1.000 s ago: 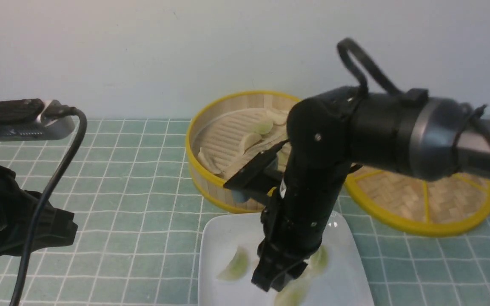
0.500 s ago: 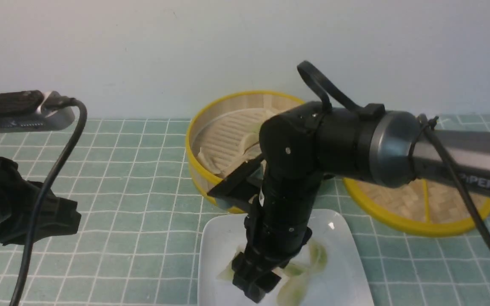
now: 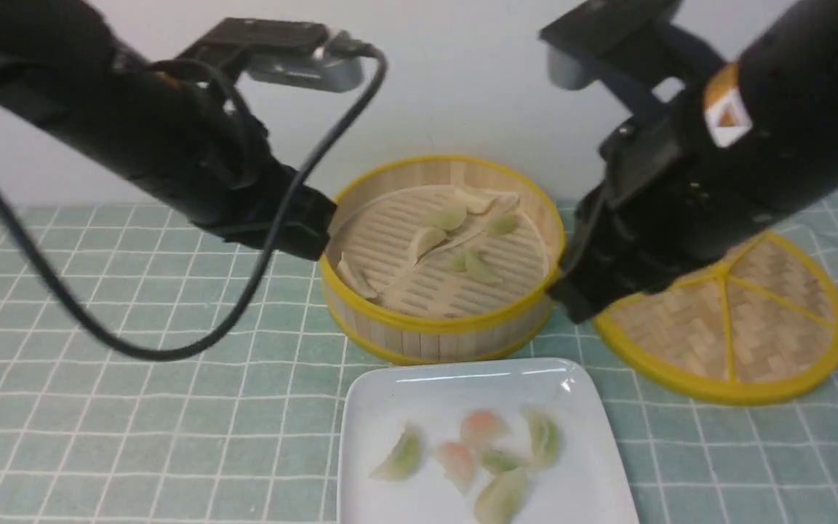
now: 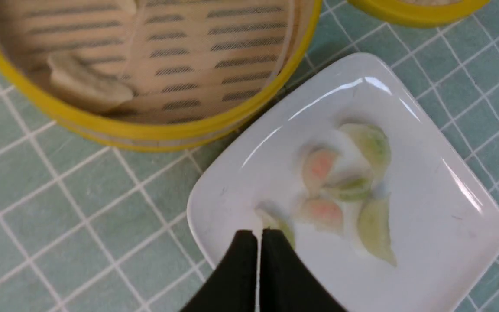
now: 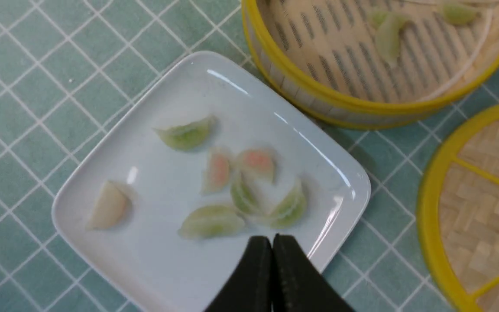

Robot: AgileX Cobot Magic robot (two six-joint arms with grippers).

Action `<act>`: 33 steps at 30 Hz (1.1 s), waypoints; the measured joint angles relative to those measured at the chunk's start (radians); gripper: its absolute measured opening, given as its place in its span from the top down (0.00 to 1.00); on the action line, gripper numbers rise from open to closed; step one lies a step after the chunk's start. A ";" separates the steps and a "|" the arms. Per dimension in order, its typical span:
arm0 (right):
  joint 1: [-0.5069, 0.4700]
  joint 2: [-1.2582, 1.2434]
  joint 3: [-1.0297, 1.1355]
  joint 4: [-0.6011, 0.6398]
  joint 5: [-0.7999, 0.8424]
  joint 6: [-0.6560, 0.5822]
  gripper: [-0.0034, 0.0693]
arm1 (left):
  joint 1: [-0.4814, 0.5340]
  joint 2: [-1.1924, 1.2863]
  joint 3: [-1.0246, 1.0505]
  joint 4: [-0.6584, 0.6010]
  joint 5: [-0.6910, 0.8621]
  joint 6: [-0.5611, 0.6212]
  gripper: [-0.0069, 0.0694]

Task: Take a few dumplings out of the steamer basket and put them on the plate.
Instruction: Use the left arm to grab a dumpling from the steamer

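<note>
The steamer basket (image 3: 437,324) stands mid-table with several green and cream dumplings (image 3: 448,218) on its slatted floor. In front of it, the white square plate (image 3: 390,393) carries several dumplings (image 3: 482,428), green and pink; a cream one (image 5: 108,206) lies near a plate corner. Both arms hang raised above the table, the left one at the basket's left rim and the right one at its right rim. My left gripper (image 4: 258,236) is shut and empty, high over the plate's edge. My right gripper (image 5: 272,239) is shut too, holding nothing, above the plate's other side.
A flat woven disc with a yellow rim and spokes (image 3: 724,320) lies to the right of the basket. The table wears a green checked cloth (image 3: 135,364), and a pale wall stands close behind the basket.
My right arm has lifted off the plate and pulled up to the right, its gripper now shut. My left arm has swung up from the far left toward the basket. Pink dumplings now show on the plate.
</note>
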 joint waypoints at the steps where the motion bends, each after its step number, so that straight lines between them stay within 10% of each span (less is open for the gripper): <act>1: 0.000 -0.042 0.028 0.004 0.004 0.018 0.97 | -0.015 0.043 -0.035 0.009 -0.001 0.000 0.92; 8: 0.000 -0.266 0.162 0.010 -0.024 0.121 0.97 | -0.055 0.286 -0.254 0.054 -0.045 0.005 0.82; 19: 0.000 -0.355 0.194 0.010 -0.050 0.152 0.97 | -0.061 0.673 -0.515 0.124 -0.253 0.007 0.37; 24: 0.000 -0.355 0.194 0.000 -0.044 0.152 0.97 | -0.061 0.722 -0.526 0.131 -0.309 0.008 0.37; 33: 0.000 -0.355 0.194 -0.025 -0.016 0.152 0.97 | -0.063 0.756 -0.533 0.130 -0.318 0.008 0.70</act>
